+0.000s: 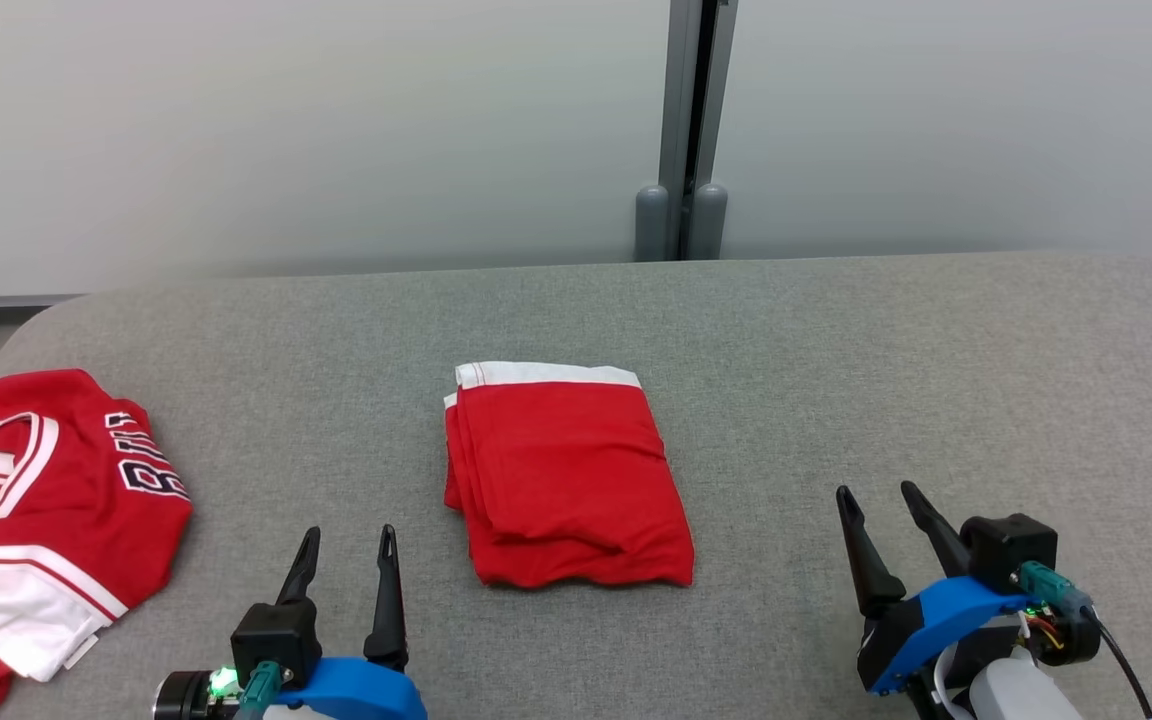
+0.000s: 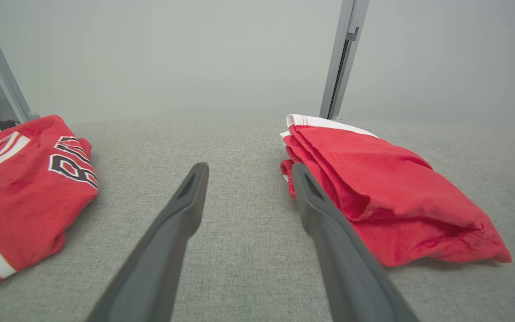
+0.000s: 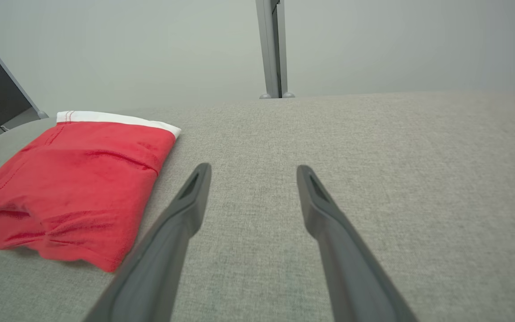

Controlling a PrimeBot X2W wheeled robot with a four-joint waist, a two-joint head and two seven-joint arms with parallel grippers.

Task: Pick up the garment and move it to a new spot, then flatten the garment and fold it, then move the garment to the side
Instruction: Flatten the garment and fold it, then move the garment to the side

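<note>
Folded red cloth garment with white band (image 1: 566, 480) lies between the left gripper (image 1: 350, 530) and right gripper (image 1: 874, 488), bare grey fabric table (image 1: 836, 350) all round. Both hover low, fingers forward, wide open, empty.

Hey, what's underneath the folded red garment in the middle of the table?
The folded red garment lies flat on the grey table, its own layers stacked, with a white band at the far edge. Whatever lies directly beneath it is covered, so I cannot tell.
</note>
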